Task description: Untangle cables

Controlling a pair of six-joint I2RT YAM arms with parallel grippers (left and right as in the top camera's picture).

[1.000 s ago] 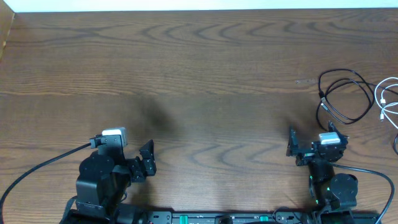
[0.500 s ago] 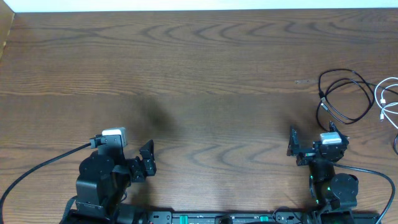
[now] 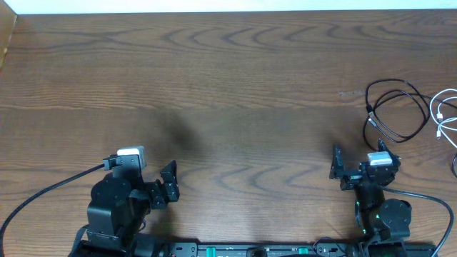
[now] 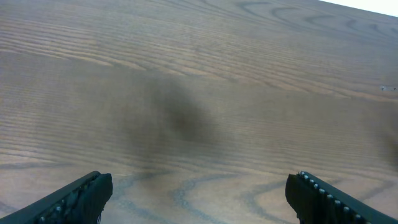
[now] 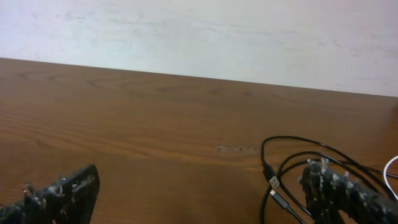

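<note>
Well, both arms sit low at the near edge of the wooden table [image 3: 228, 78]. The left gripper [image 3: 170, 183] has its fingers spread wide over bare wood, well apart from either cord. The right gripper [image 3: 335, 165] is likewise spread, holding nothing. The black cable [image 3: 369, 108] lies in loose loops at the far right, just beyond and to the right of that gripper without touching it. In the right wrist view the right finger [image 5: 348, 196] hides the near part of its loop. The white cable [image 3: 437, 107] lies just to the right of it, running off the table's right edge of view; I cannot tell whether the two cross. A thick black arm lead [image 3: 43, 196] trails left from the left arm.
</note>
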